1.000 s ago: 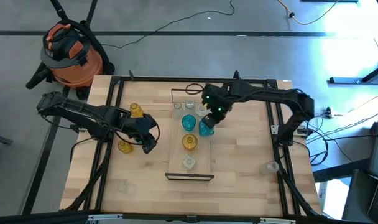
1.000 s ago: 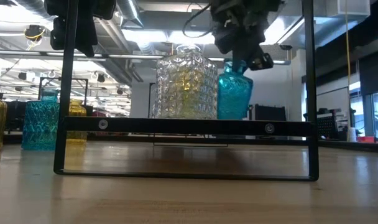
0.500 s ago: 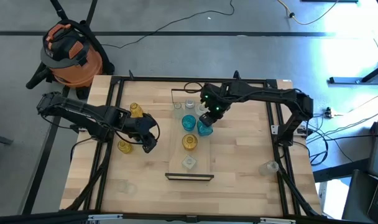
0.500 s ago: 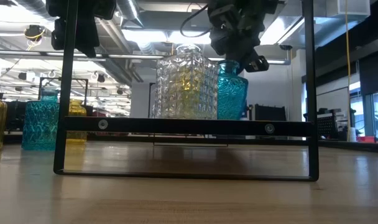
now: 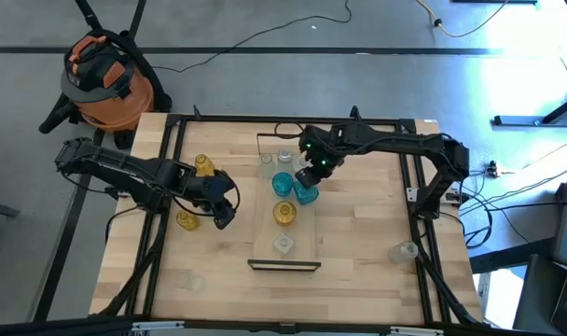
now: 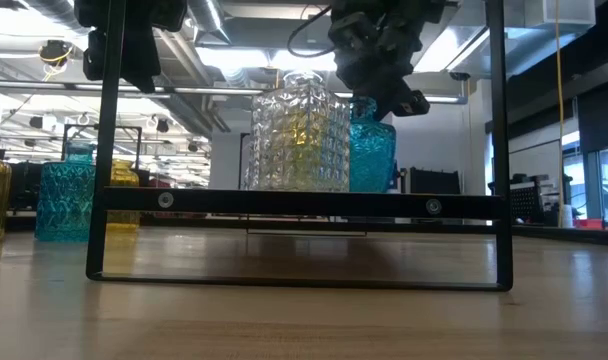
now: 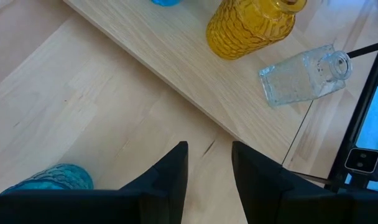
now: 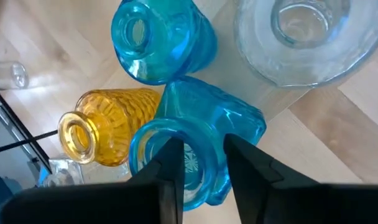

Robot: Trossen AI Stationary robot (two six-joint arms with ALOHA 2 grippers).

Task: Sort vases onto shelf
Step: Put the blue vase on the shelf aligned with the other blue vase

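The shelf (image 5: 307, 229) lies mid-table, with a wire frame at each short end. On it stand clear, teal and yellow vases. My right gripper (image 8: 204, 144) is open above the rightmost teal vase (image 8: 232, 121), which stands upright on the board (image 6: 374, 155) beside another teal vase (image 8: 158, 40) and a yellow one (image 8: 108, 124). One finger is inside the vase's mouth and the other is outside its rim. My left gripper (image 7: 207, 165) hangs open over the table left of the shelf (image 5: 223, 213), with nothing between its fingers. A teal vase (image 7: 52, 177) stands close by it. My right gripper comes from above, slanting down. One finger (image 8: 173, 162) is inside the teal vase's mouth and the other (image 8: 245, 158) is outside the rim (image 8: 207, 134). I cannot tell whether either finger touches the glass. The vase stands on its base on the shelf.
Two yellow vases (image 5: 202, 165) (image 5: 186, 220) stand on the table by my left arm. Clear vases sit near the front left (image 5: 186, 278) and front right (image 5: 405, 250). An orange vacuum (image 5: 106, 79) stands beyond the far left corner.
The teal vase under my right gripper was tilted and now stands upright on the shelf. My right gripper has shifted a little toward the table's far edge and has turned slightly above the vase.
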